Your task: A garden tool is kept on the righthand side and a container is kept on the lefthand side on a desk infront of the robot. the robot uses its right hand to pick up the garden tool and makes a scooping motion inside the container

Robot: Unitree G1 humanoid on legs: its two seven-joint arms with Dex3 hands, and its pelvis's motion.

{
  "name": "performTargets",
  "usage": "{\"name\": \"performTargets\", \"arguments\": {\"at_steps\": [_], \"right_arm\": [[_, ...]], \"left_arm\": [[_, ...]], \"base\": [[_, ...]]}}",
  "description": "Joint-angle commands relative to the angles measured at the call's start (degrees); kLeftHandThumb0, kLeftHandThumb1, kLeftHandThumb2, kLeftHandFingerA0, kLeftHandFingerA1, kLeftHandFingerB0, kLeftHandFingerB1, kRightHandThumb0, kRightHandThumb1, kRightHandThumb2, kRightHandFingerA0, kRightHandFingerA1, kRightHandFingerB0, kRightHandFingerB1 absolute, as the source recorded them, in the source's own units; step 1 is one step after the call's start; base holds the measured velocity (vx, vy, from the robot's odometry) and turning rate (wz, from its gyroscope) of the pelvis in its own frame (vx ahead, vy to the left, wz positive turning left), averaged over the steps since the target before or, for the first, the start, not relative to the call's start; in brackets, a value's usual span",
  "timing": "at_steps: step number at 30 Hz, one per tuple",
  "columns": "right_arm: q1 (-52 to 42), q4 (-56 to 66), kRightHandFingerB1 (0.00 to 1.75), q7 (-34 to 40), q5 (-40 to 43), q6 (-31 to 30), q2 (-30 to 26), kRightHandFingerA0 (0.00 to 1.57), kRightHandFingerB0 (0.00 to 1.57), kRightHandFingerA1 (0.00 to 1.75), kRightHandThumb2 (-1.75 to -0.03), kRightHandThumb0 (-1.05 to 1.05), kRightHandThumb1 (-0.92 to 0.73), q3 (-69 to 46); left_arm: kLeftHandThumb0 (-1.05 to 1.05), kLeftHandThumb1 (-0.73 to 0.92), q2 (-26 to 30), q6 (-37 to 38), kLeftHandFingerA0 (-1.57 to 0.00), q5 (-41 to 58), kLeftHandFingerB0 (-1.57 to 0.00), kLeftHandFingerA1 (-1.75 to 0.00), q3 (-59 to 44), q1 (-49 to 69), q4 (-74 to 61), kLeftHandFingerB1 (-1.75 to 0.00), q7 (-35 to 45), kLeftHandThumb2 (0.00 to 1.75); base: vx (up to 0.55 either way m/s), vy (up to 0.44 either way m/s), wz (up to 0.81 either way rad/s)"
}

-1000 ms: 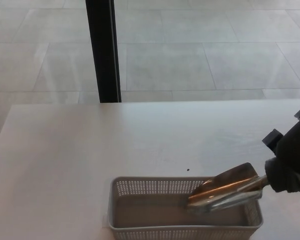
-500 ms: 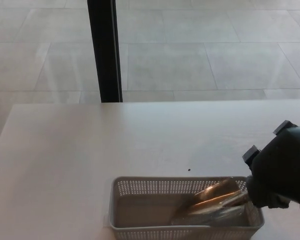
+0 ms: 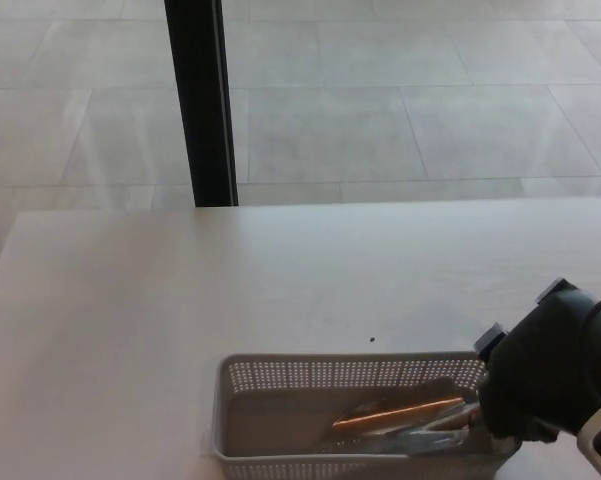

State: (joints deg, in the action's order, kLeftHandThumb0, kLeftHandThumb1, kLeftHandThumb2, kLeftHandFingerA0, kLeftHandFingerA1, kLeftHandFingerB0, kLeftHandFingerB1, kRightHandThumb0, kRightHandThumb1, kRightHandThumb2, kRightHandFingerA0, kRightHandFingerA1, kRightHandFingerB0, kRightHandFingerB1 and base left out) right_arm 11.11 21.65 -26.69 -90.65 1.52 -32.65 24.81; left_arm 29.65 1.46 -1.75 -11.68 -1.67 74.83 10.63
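Note:
A grey perforated plastic basket (image 3: 280, 378) stands at the near edge of the white desk. My right hand (image 3: 548, 375) hangs over the basket's right end, shut on the handle of a metal garden trowel (image 3: 400, 418). The trowel's shiny scoop lies low inside the basket, pointing left, with a copper-coloured glint along it. My left hand does not show.
The white desk (image 3: 230, 280) stretches away beyond the basket. A small dark speck (image 3: 372, 339) lies on it just behind the basket. A black vertical post (image 3: 198, 100) stands behind the desk's far edge, over a tiled floor.
My right hand has come down and leftward, lowering the trowel from above the basket's right rim deep into the basket. The scoop now lies flatter and further left.

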Motion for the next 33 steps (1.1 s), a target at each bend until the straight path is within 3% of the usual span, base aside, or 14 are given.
{"name": "performTargets", "arguments": {"at_steps": [1,9,10,11,12,13,14,19,21,29,30,31,32,33], "right_arm": [[0.7,-2.7,1.40,3.6,-4.3,-0.3,3.2,1.00,0.69,1.75,-0.73,-0.52,-0.77,3.8],[4.6,-4.7,1.45,2.0,-3.5,-0.6,8.6,0.98,0.70,1.75,-0.70,-0.48,-0.74,6.9],[5.3,-5.6,1.23,2.6,-3.3,-1.2,9.9,0.99,0.77,1.75,-0.70,-0.47,-0.73,7.1],[6.2,-6.2,1.00,3.4,-3.7,-1.4,10.6,1.24,0.79,1.40,-1.03,-0.53,-0.57,7.5],[6.1,-6.2,1.00,3.5,-3.8,-1.5,10.6,1.24,0.79,1.40,-1.03,-0.53,-0.57,7.5],[6.6,-6.7,1.02,3.7,-3.8,-1.8,11.3,1.24,0.81,1.39,-1.05,-0.52,-0.58,7.4],[7.9,-7.3,1.24,3.2,-3.8,-1.3,11.7,1.01,0.78,1.75,-0.76,-0.45,-0.66,7.7],[9.7,-9.4,1.32,4.3,-3.7,-1.8,13.0,1.01,0.76,1.75,-0.81,-0.46,-0.64,8.5],[8.7,-10.5,1.56,7.6,-3.5,-2.9,13.4,1.04,0.73,1.75,-0.84,-0.46,-0.68,8.3],[4.5,-12.0,1.25,13.3,10.4,-4.5,16.1,1.01,0.79,1.75,-1.06,-0.36,-0.59,-1.9],[3.9,-12.1,1.41,14.5,12.8,-4.1,16.4,0.99,0.77,1.75,-1.05,-0.35,-0.58,-3.5],[3.5,-12.1,1.28,13.9,16.3,-5.0,18.0,0.99,0.73,1.75,-1.00,-0.35,-0.60,-6.1],[2.6,-12.2,0.79,15.1,20.4,-5.1,19.4,0.99,0.80,1.75,-1.01,-0.33,-0.54,-9.2],[2.1,-12.1,0.72,15.3,22.9,-5.3,20.2,1.00,0.83,1.75,-1.07,-0.33,-0.54,-11.1]], "left_arm": [[-0.53,0.66,1.1,-1.0,-0.59,-0.1,-0.54,-0.64,0.2,-0.5,0.4,-0.51,-0.1,0.60],[-0.52,0.66,1.0,-1.0,-0.58,0.3,-0.53,-0.65,0.5,-0.9,-0.1,-0.51,1.1,0.60],[-0.51,0.66,1.1,-1.4,-0.60,0.2,-0.54,-0.64,0.5,-1.1,-0.1,-0.50,0.8,0.60],[-0.52,0.67,1.2,-1.1,-0.59,0.1,-0.52,-0.64,0.7,-1.1,-0.2,-0.51,1.0,0.60],[-0.52,0.67,1.3,-1.1,-0.59,0.0,-0.52,-0.64,0.7,-1.2,-0.2,-0.51,1.0,0.60],[-0.52,0.67,1.4,-1.2,-0.58,-0.1,-0.52,-0.64,0.8,-1.4,-0.1,-0.51,1.6,0.60],[-0.51,0.66,1.3,-1.4,-0.59,0.0,-0.53,-0.64,0.7,-1.6,0.0,-0.51,1.3,0.60],[-0.51,0.65,0.9,-1.3,-0.60,0.1,-0.54,-0.66,0.6,-2.0,0.4,-0.52,0.6,0.59],[-0.52,0.66,0.7,-0.9,-0.62,-0.9,-0.54,-0.66,1.7,-1.9,0.4,-0.52,0.6,0.60],[-0.53,0.66,0.7,-0.4,-0.59,-0.3,-0.54,-0.68,2.0,-1.3,-0.1,-0.53,1.1,0.60],[-0.53,0.66,0.6,-0.4,-0.58,-0.3,-0.53,-0.66,2.0,-1.3,0.0,-0.52,1.1,0.60],[-0.53,0.66,0.9,-0.6,-0.58,-0.3,-0.53,-0.66,1.9,-1.6,0.0,-0.52,1.1,0.60],[-0.52,0.68,0.9,-0.6,-0.57,-0.7,-0.53,-0.67,2.3,-1.8,0.0,-0.53,1.1,0.60],[-0.53,0.67,1.0,-0.6,-0.57,-0.9,-0.53,-0.66,2.5,-1.8,0.0,-0.52,1.1,0.60]], "base": [[0.00,0.000,0.00],[0.00,0.000,0.00],[0.00,0.000,0.00],[0.00,0.000,0.00],[0.00,0.000,0.00],[0.00,0.000,0.00],[0.00,0.000,0.00],[0.00,0.000,0.00],[0.00,0.000,0.00],[0.00,0.000,0.00],[0.00,0.000,0.00],[0.00,0.000,0.00],[0.00,0.000,0.00],[0.00,0.000,0.00]]}}
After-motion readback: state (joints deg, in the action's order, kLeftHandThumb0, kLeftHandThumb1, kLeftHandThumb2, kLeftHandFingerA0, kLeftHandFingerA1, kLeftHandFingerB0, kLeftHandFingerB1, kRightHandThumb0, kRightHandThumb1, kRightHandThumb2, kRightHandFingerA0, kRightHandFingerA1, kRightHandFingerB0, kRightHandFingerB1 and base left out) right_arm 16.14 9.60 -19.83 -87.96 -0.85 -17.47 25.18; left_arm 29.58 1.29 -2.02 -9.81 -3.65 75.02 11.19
